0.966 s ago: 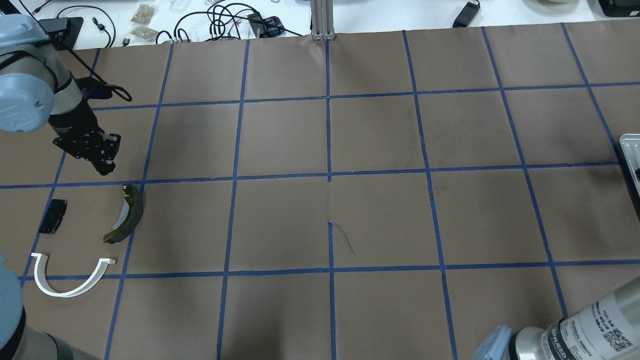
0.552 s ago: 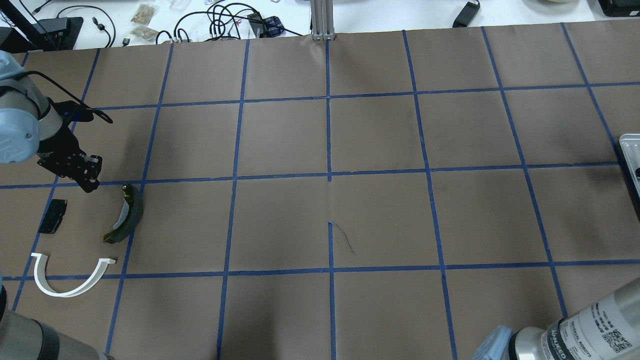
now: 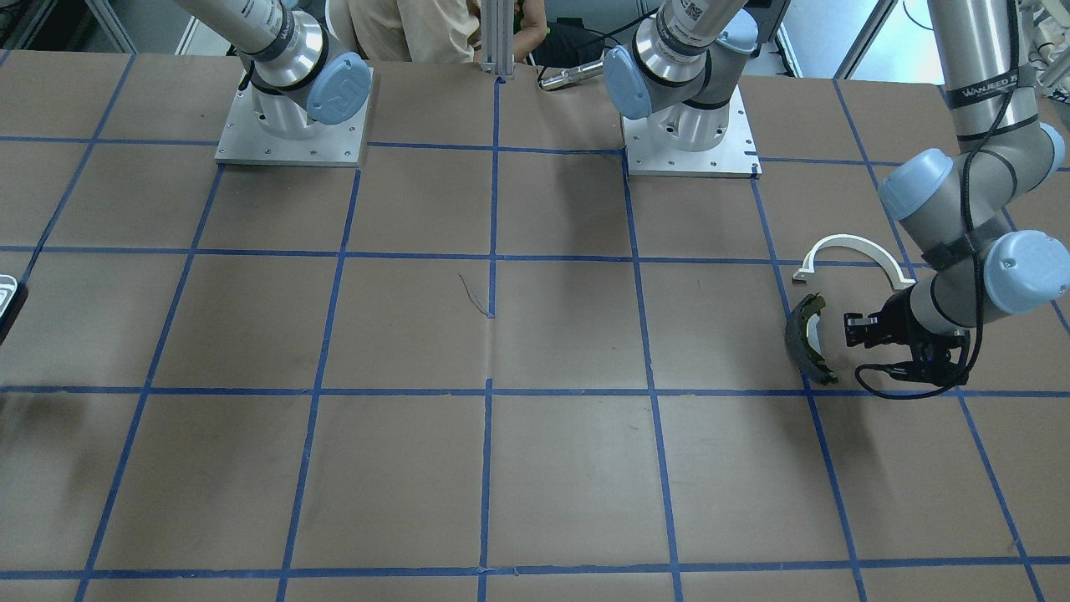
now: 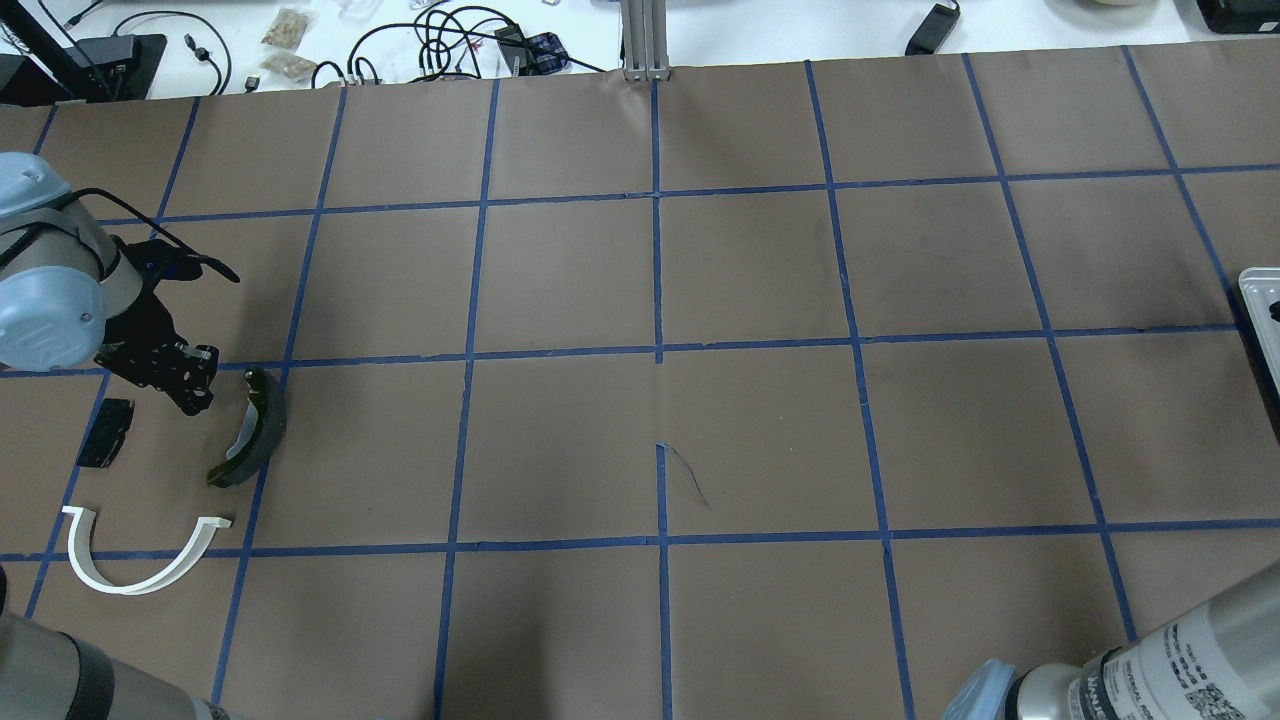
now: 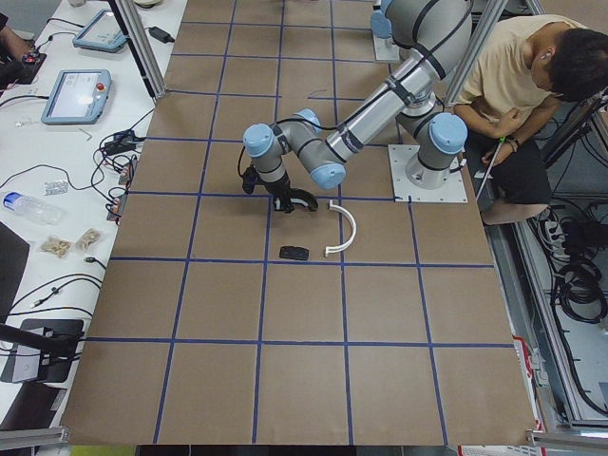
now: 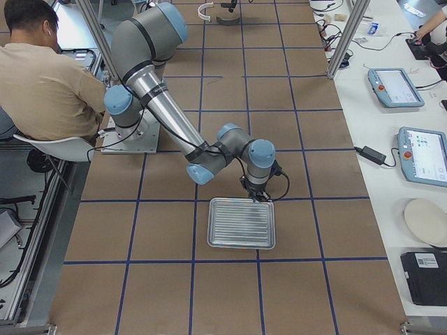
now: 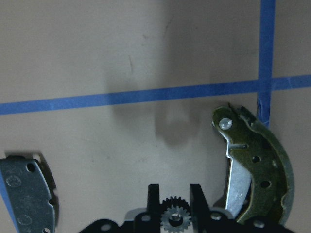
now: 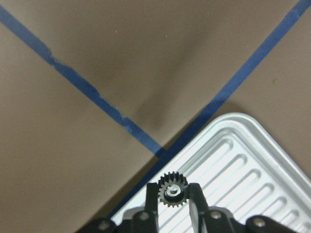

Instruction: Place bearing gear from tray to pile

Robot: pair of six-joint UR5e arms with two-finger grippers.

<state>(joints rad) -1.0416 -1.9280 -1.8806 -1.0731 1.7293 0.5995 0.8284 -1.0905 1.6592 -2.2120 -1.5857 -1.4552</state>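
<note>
In the left wrist view my left gripper [image 7: 174,196] is shut on a small dark bearing gear [image 7: 174,218], above bare paper inside the pile. The olive-and-dark brake shoe [image 7: 257,170] is to its right and the black pad [image 7: 26,194] to its left. From overhead the left gripper [image 4: 192,388] is between the pad [image 4: 105,432] and the brake shoe [image 4: 255,425]. The white half-ring bracket [image 4: 140,555] lies nearer the robot. My right gripper [image 8: 172,196] is shut on a second gear [image 8: 171,189] over the tray's ridged corner [image 8: 233,160].
The tray [image 6: 242,223] lies at the table's right end, and only its edge [image 4: 1262,305] shows from overhead. A seated person [image 6: 42,77] is behind the robot bases. Cables and screens lie on the white bench [image 4: 400,40] beyond the paper.
My left gripper has moved toward the robot and down, from beyond the blue line to between the black pad and the brake shoe's upper end. The pile parts have not moved.
</note>
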